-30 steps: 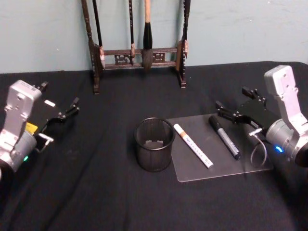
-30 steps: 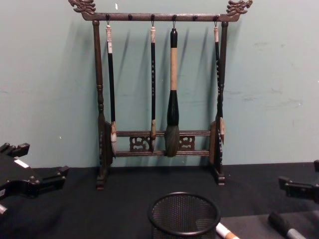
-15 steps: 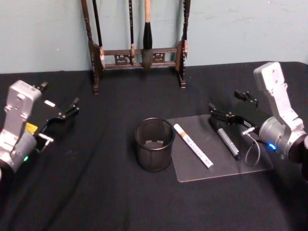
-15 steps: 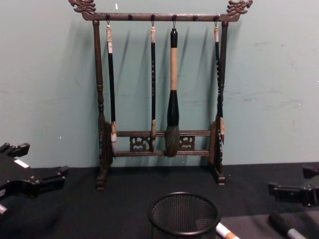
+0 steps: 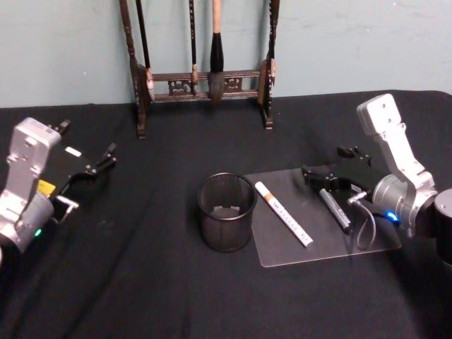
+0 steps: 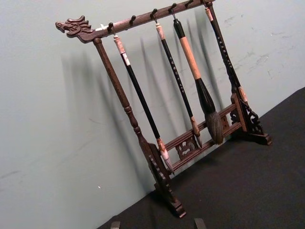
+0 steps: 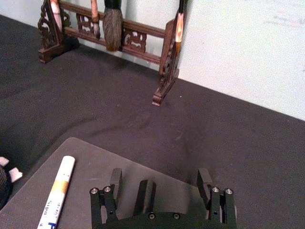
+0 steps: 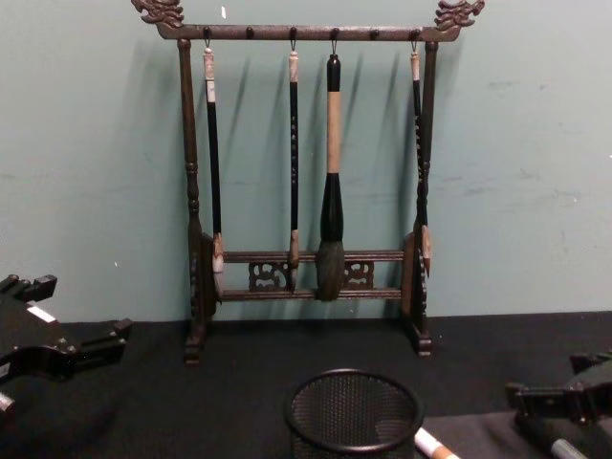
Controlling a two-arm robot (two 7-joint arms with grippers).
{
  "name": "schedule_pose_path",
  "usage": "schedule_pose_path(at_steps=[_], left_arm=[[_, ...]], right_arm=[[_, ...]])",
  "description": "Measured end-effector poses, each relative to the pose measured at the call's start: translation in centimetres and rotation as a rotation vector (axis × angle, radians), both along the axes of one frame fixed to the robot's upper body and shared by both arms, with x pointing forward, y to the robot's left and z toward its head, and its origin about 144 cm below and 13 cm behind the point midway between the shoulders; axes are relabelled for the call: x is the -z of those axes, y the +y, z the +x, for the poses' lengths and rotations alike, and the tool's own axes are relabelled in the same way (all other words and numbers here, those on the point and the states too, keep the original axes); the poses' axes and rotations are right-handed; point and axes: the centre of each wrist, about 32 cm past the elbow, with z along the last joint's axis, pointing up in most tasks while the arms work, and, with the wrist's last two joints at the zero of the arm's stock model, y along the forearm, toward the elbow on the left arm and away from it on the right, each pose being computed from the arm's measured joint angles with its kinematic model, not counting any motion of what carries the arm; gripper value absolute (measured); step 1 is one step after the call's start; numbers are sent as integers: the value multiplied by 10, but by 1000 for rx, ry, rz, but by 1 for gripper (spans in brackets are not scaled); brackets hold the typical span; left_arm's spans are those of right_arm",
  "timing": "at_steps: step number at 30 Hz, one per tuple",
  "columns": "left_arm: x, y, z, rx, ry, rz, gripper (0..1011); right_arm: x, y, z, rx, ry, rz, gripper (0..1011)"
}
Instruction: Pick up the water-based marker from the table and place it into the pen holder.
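The water-based marker [image 5: 336, 210], black with a grey label, lies on a clear mat [image 5: 311, 251] right of centre; its tip also shows in the chest view [image 8: 566, 449]. My right gripper [image 5: 322, 162] hovers open just above the marker's far, capped end, with its fingers either side and nothing held. In the right wrist view the right gripper [image 7: 159, 179] has its fingers spread over the mat [image 7: 95, 162]. The pen holder [image 5: 226, 212], a round black mesh cup [image 8: 354, 413], stands left of the mat. My left gripper [image 5: 88, 138] is parked open at the far left.
A white marker with an orange band [image 5: 282, 213] lies on the mat between the pen holder and the black marker. A tall dark wooden brush rack [image 5: 205, 78] with hanging brushes stands at the back against the wall [image 8: 325, 258]. Black cloth covers the table.
My right gripper has moved left and down, from beside the mat's right edge to above the black marker's far end. The left arm and the markers have not moved.
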Motion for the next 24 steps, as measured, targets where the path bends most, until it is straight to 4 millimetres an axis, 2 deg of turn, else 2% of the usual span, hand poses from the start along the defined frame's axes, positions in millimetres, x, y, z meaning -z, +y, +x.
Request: schedule_pose_path(at_steps=[24], left_arm=[[0,0,0,0,0,0,1001]], right_arm=[[7,3,1,4,88,-20,1002]])
